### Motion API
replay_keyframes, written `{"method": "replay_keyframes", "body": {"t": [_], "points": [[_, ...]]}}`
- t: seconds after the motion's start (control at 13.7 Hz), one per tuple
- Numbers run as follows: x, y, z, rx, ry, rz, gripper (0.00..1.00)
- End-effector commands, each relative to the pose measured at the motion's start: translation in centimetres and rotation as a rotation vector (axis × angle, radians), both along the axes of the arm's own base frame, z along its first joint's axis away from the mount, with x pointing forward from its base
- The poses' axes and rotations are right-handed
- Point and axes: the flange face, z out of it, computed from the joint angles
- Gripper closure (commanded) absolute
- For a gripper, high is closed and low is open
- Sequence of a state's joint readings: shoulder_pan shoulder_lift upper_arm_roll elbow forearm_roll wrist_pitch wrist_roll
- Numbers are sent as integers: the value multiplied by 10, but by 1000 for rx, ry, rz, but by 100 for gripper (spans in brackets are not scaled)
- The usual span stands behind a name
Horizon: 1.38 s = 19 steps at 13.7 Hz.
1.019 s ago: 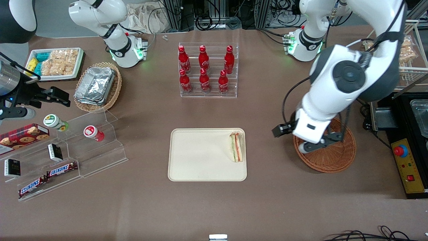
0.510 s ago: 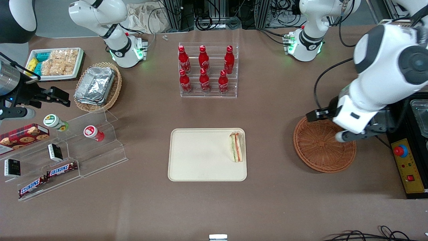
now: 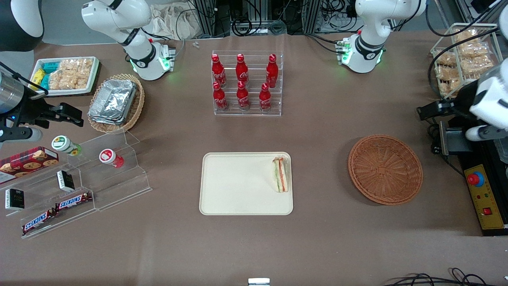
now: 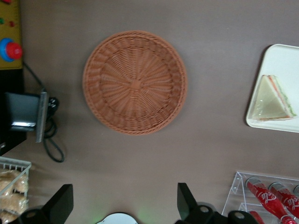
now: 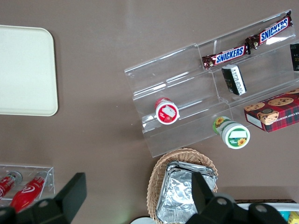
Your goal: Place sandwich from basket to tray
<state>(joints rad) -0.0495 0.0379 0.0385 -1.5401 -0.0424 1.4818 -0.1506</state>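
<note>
The sandwich (image 3: 280,174), a small bread wedge with orange and green layers, lies on the cream tray (image 3: 238,190), near the tray's edge closest to the basket. The wrist view shows the sandwich (image 4: 272,99) on the tray (image 4: 286,59) too. The round reddish-brown basket (image 3: 385,170) stands beside the tray with nothing in it, and the basket (image 4: 135,82) also looks bare from above. My gripper (image 4: 124,205) is open and holds nothing. It hangs high at the working arm's end of the table (image 3: 481,132), farther from the front camera than the basket.
A clear rack of red cola bottles (image 3: 247,83) stands farther back than the tray. A yellow control box with a red button (image 3: 482,196) and a wire rack of snacks (image 3: 464,55) are near my arm. Acrylic steps with snacks (image 3: 79,178) and a foil-filled basket (image 3: 116,102) sit toward the parked arm's end.
My arm has swung from over the basket toward the working arm's end of the table and risen. The basket is now fully uncovered. The sandwich and tray have not moved.
</note>
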Motion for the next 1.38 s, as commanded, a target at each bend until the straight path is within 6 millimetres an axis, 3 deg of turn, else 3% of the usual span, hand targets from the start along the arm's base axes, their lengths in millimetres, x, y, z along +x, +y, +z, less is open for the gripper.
{"method": "replay_keyframes", "body": {"t": [0.0,0.73,1.31], "points": [[-37,11,8,-11,3,-2,0],[-15,-2,9,-1,-10,-9,0],[-14,-5,8,3,-7,-5,0]]}}
